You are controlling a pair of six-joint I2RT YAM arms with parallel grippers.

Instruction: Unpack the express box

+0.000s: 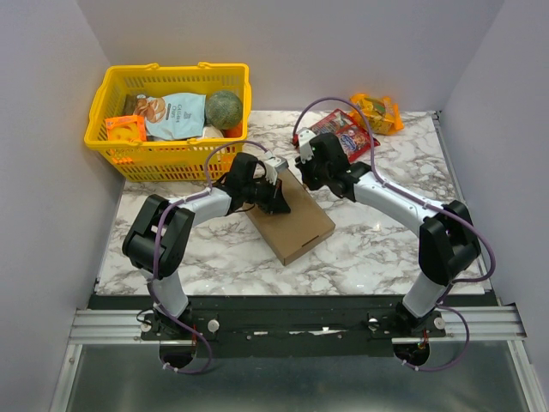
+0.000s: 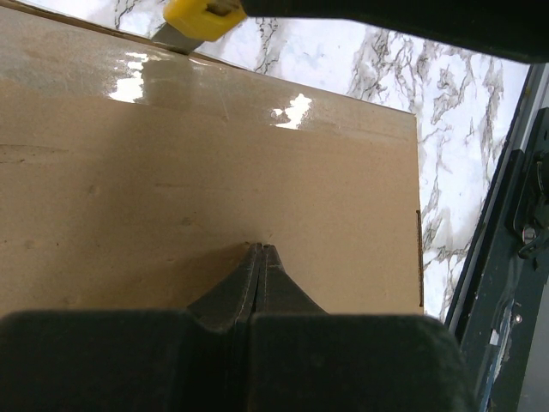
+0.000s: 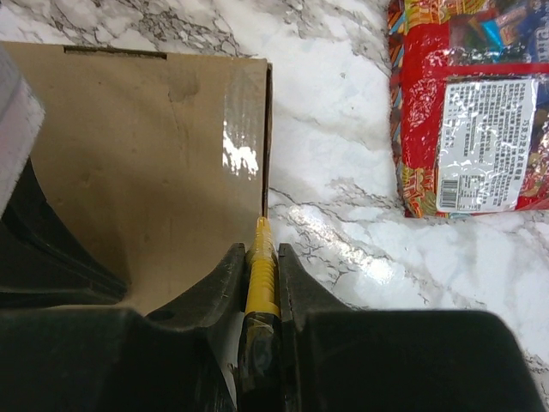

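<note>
The brown cardboard express box (image 1: 293, 221) lies closed in the middle of the marble table. My left gripper (image 2: 260, 249) is shut and empty, its tips pressed down on the box lid (image 2: 214, 189). My right gripper (image 3: 260, 249) is shut on a yellow utility knife (image 3: 262, 266), whose tip meets the taped far edge of the box (image 3: 249, 154). The knife's yellow end also shows in the left wrist view (image 2: 202, 19) at the box's far edge. In the top view both grippers, the left (image 1: 276, 196) and the right (image 1: 307, 172), sit at the box's far end.
A yellow plastic basket (image 1: 171, 154) with snack packs and a green melon (image 1: 224, 109) stands at the back left. A red snack bag (image 1: 343, 135) and an orange bag (image 1: 377, 112) lie at the back right; the red bag also shows in the right wrist view (image 3: 472, 103).
</note>
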